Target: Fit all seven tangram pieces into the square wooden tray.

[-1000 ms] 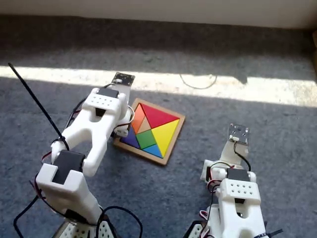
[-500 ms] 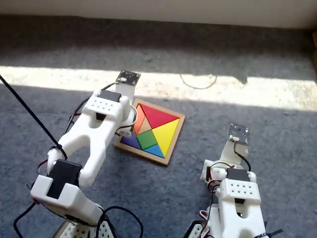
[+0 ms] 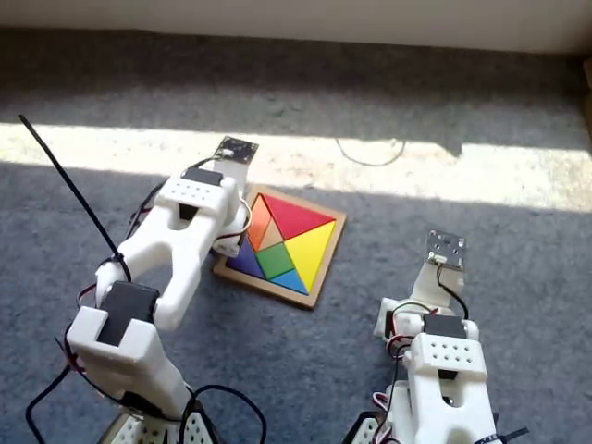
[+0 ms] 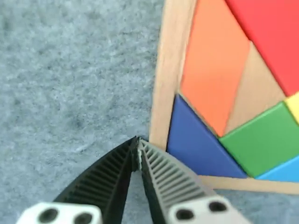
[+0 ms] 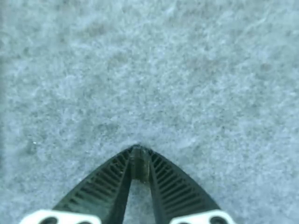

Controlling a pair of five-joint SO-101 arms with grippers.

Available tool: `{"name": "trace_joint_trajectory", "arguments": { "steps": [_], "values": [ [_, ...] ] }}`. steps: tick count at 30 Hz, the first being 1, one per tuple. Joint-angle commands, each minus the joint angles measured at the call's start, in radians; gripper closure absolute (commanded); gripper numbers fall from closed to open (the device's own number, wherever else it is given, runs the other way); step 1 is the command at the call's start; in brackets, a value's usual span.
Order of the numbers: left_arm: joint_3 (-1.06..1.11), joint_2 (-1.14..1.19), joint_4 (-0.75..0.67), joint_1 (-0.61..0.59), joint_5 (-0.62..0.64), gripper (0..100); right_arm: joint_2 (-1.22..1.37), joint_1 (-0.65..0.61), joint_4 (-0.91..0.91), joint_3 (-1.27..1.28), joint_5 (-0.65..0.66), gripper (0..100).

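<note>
Seven tangram pieces lie flat inside the square wooden tray [image 3: 326, 261], which sits cornerwise on the grey carpet [image 3: 499, 250] between the two arms and nearer the left arm [image 3: 180, 236]. From above, the red triangle [image 3: 296, 217] and the yellow triangle [image 3: 312, 248] take the far and right parts of the tray, and the light-blue piece [image 3: 289, 280] lies by the near corner. The left wrist view shows the orange piece [image 4: 212, 70] along the tray's frame, the blue triangle [image 4: 191, 140] in the corner next to it, the tan triangle [image 4: 259, 88] wedged between orange and red, and the green square [image 4: 261, 144] touching the blue triangle's edge. The left gripper [image 4: 138, 142] has its ribbed fingers pressed together with nothing between them. Its tip is down at the outer edge of the tray's frame, just beside the corner that holds the blue triangle, on the carpet side rather than over the pieces. The right gripper [image 5: 139, 151] likewise has its fingers together and empty, hanging over bare carpet well apart from the tray, with the right arm [image 3: 444, 361] at the near right of the high view.
</note>
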Motion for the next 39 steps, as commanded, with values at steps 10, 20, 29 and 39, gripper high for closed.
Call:
{"name": "trace_joint_trajectory", "arguments": {
  "steps": [10,20,29,39],
  "values": [
    [0.194,-0.475,0.035,0.275,0.006,99,-0.008,0.012,-0.013,-0.001,0.011,99.3],
    [0.499,-1.032,-0.031,0.059,0.0,99,-0.008,0.012,-0.013,-0.001,0.011,99.3],
    [0.697,-1.397,-0.044,-0.117,0.0,99,-0.163,0.033,-0.007,0.051,0.011,99.3],
    [0.891,-1.627,-0.058,-0.206,-0.048,99,-0.849,0.045,0.174,0.308,0.003,99.3]
  ]
}}
